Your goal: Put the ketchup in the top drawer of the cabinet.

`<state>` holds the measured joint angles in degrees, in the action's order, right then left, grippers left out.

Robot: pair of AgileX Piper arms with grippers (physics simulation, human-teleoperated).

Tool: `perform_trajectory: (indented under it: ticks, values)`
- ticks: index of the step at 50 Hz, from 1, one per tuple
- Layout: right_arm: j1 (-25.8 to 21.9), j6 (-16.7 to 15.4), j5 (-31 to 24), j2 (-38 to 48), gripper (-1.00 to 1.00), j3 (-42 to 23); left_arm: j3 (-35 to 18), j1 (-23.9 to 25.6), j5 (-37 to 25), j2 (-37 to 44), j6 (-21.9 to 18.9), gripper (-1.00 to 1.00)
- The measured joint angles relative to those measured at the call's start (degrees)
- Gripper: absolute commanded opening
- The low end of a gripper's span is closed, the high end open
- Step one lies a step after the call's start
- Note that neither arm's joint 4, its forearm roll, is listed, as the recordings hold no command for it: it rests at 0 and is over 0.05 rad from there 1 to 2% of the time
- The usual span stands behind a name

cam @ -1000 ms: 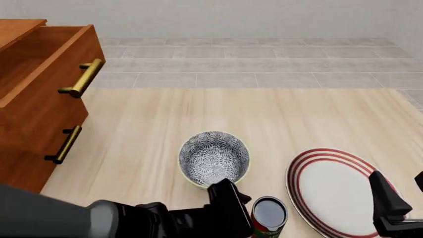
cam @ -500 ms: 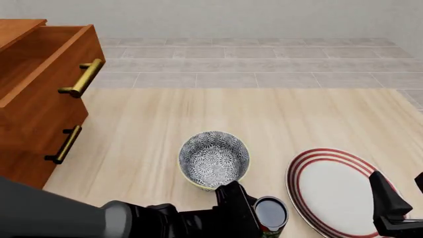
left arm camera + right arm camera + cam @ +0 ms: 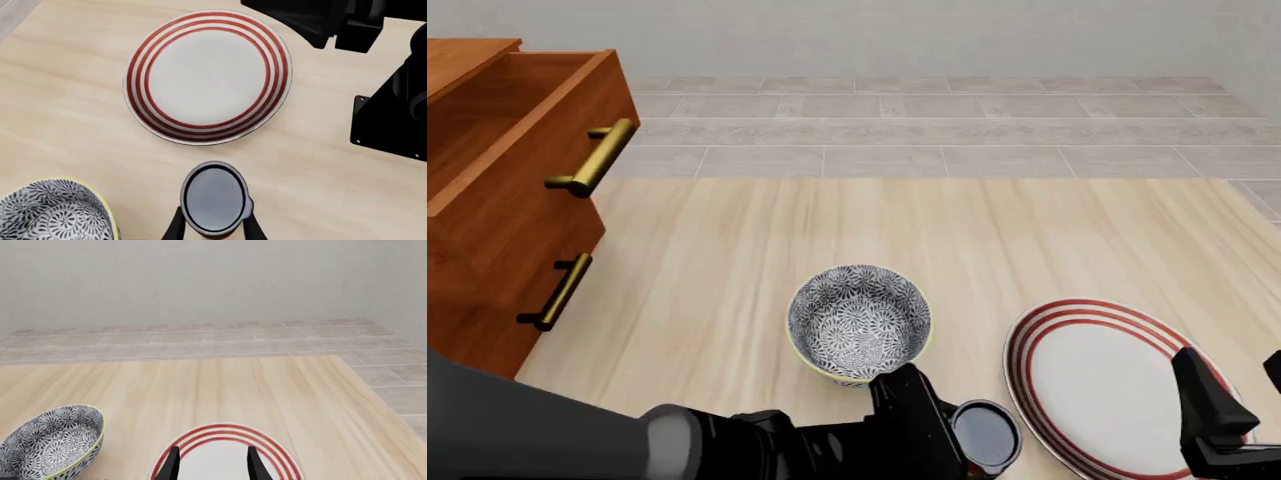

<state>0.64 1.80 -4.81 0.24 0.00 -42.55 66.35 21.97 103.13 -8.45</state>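
- Ketchup [image 3: 214, 197]: clamped between the fingers of my left gripper [image 3: 213, 227], just beside the bowl [image 3: 860, 321], with the plate [image 3: 208, 76] on its other side.
- Right gripper [image 3: 212, 462]: jaws spread, holding nothing, over the plate.
- Top drawer [image 3: 510, 140]: pulled out of the cabinet [image 3: 487, 290], well apart from the ketchup.

Left gripper [image 3: 954, 450] at the ketchup [image 3: 986, 437], just beside patterned bowl [image 3: 860, 321]

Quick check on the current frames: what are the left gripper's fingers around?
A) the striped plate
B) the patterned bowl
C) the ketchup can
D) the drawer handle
C: in the left wrist view the left gripper has a finger on each side of the ketchup can, while the bowl and the plate lie apart on the table.
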Motion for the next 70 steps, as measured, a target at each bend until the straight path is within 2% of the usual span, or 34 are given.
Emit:
perform_trajectory:
  ticks: [16, 29, 52, 70]
  values:
    - [0.0, 0.0, -0.3, -0.1, 1.00, 0.0, 0.9, -0.8, -0.6, -2.2, 0.7, -1.00]
    - [0.0, 0.6, -0.2, -0.2, 1.00, 0.0, 2.6, -1.6, -5.0, -11.7, 2.6, -1.00]
    - [-0.4, 2.1, -0.2, -0.2, 1.00, 0.0, 5.3, -3.0, -15.2, -27.4, 3.0, -1.00]
    - [-0.6, 1.8, -0.4, -0.2, 1.00, 0.0, 10.0, -7.9, -21.0, -40.0, 4.8, -1.00]
